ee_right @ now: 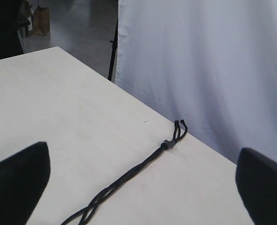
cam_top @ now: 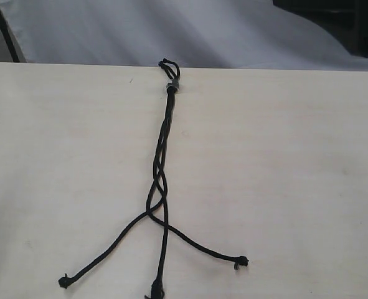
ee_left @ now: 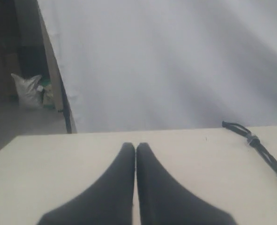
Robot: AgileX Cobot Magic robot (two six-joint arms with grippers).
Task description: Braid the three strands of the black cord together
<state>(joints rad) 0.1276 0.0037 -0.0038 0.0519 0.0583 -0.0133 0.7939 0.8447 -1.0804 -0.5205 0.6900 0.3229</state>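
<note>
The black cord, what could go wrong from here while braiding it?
The crossings look loose, so tugging one strand could undo them. The loop lies at the table's edge by the white cloth; if unfastened, a pull might drag the black cord. With neither the left gripper nor the right gripper holding a strand, nothing keeps tension.

1. The black cord (cam_top: pixel 162 143) is matte black along its whole length, with a fine woven texture.
2. The three strands (cam_top: pixel 164 249) are the same black right down to their tips.
3. A small grey band (cam_top: pixel 173 86) wraps the cord near the table's far edge.
4. The table (cam_top: pixel 283 187) is pale cream, with faint light wood grain.
5. The backdrop cloth (cam_top: pixel 140 31) beyond the far edge is white, shaded with soft grey folds.
6. The left gripper (ee_left: pixel 136 152) and the right gripper (ee_right: pixel 143 185) both have plain black jaws.
7. The stand pole (cam_top: pixel 6 31) at the table's far left corner is black.
</note>
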